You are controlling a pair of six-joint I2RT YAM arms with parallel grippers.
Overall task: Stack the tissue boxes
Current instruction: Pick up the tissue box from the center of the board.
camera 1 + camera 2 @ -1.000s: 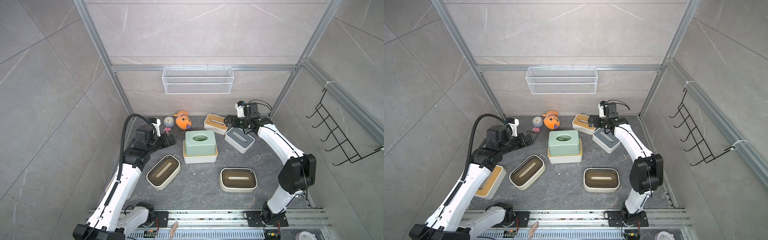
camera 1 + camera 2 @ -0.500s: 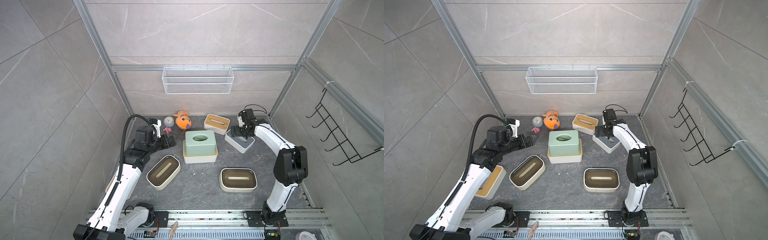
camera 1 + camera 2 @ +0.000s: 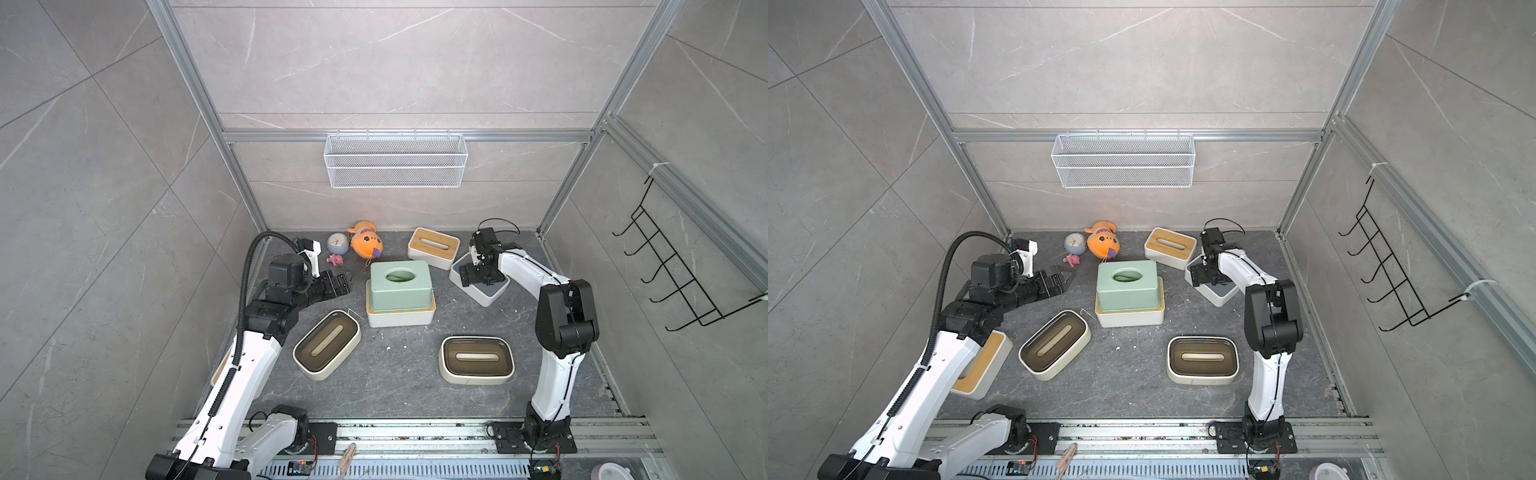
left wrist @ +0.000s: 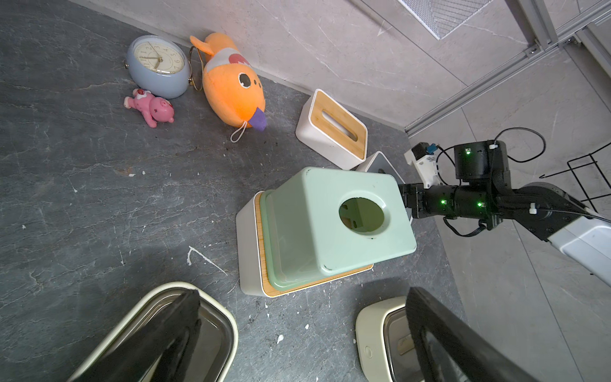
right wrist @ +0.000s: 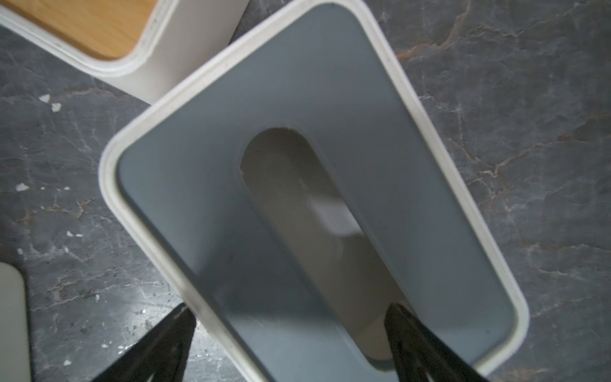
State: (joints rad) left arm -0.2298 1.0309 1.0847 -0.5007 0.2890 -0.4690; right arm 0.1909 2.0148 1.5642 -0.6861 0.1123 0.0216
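A mint green tissue box (image 3: 400,284) sits stacked on a white bamboo-lidded one (image 3: 401,318). Another bamboo-lidded box (image 3: 434,247) stands at the back. My right gripper (image 3: 469,276) is down on the white grey-lidded box (image 5: 330,99), open. One finger (image 5: 406,330) is inside the lid slot, the other (image 5: 175,330) outside the long wall. Two cream boxes with dark-brown lids (image 3: 327,350) (image 3: 476,359) lie in front. A third bamboo-lidded box (image 3: 980,365) lies partly hidden under my left arm. My left gripper (image 3: 1067,276) hovers open and empty left of the stack.
An orange fish toy (image 3: 365,245), a small clock (image 3: 337,242) and a pink figure (image 3: 335,259) lie by the back wall. A white wire basket (image 3: 395,160) hangs above them. A black hook rack (image 3: 681,270) is on the right wall.
My right arm came forward and down from near the back bamboo-lidded box onto the grey-lidded box, and its jaws narrowed a little. The left arm has not moved.
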